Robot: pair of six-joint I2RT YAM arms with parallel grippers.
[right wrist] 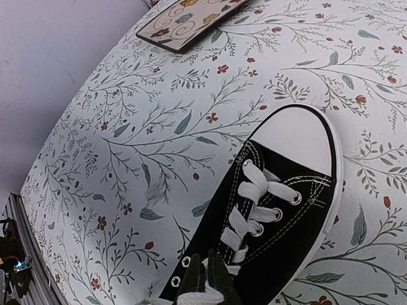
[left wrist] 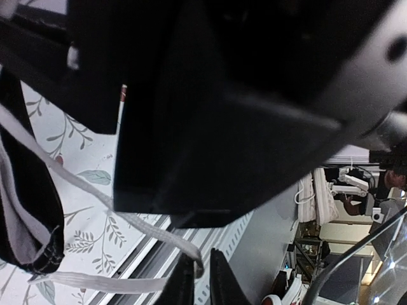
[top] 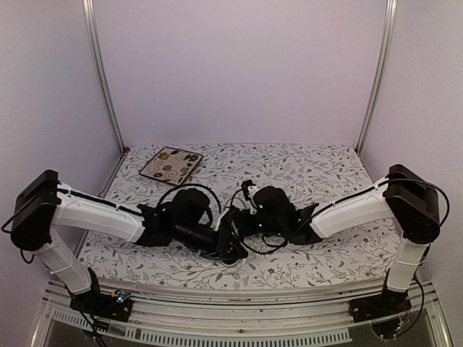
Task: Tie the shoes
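right wrist view shows the sneaker most clearly. it is a black low-top in canvas with pale stitching along the eyelet rows, metal eyelets, a white toe cap and a white rubber edge around the sole. its white laces cross flat between the upper eyelets, while the lowest eyelets nearest the camera stand bare. the toe points toward the far side of the worktop, which is covered in a leaf-and-flower print, and the shoe lies flat on its sole. the right fingers are pressed close together at the lacing end of the shoe, pinching a loose white strand that bunches between their tips. the square floral plate sits well apart, at the far left corner.

left wrist view is crowded by the dark bulk of the other arm. the left fingers are nearly together and over one of them loops a white strand that runs taut up and to the left, toward a black cloth part of the shoe with a pale lining. a second flat strand passes just beside them.

top external view has both wrists meeting over the middle of the worktop, toward its near edge. the shoe sits beneath them, almost wholly hidden.
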